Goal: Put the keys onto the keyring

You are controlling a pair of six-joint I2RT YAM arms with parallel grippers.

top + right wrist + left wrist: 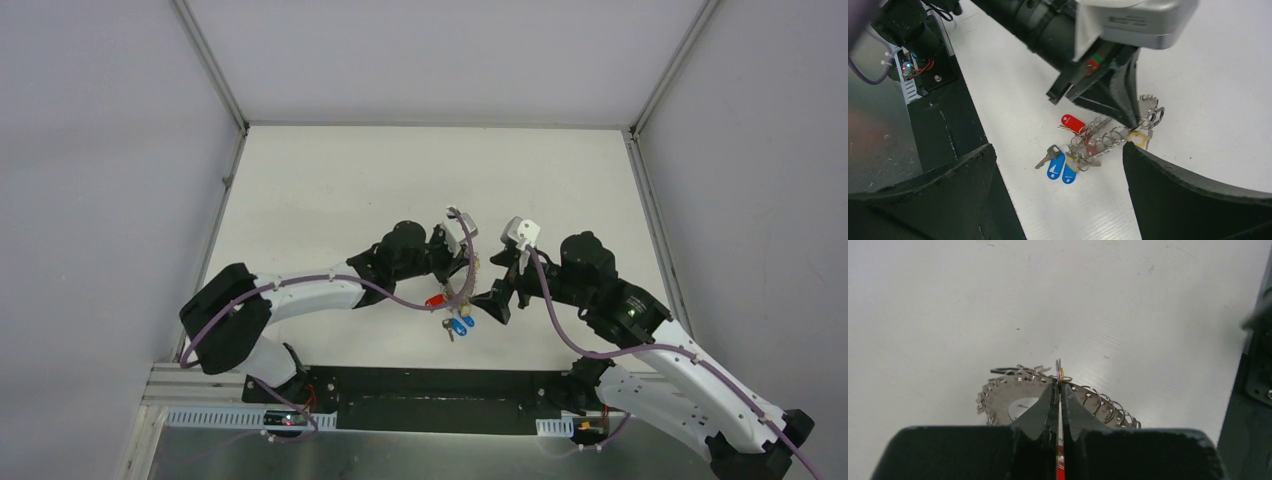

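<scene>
The keyring is a grey coil of wire loops held up over the white table, seen as a wreath in the left wrist view. Keys hang around it: a red one, two blue ones, and a yellow one. From above, the red key and blue keys show. My left gripper is shut on a thin silver loop at the keyring's rim, edge-on. My right gripper hangs open above the blue keys, a little apart from the left gripper.
The black base plate and a metal rail run along the near edge. A circuit board with wires sits left of the right gripper. Grey walls enclose the white table.
</scene>
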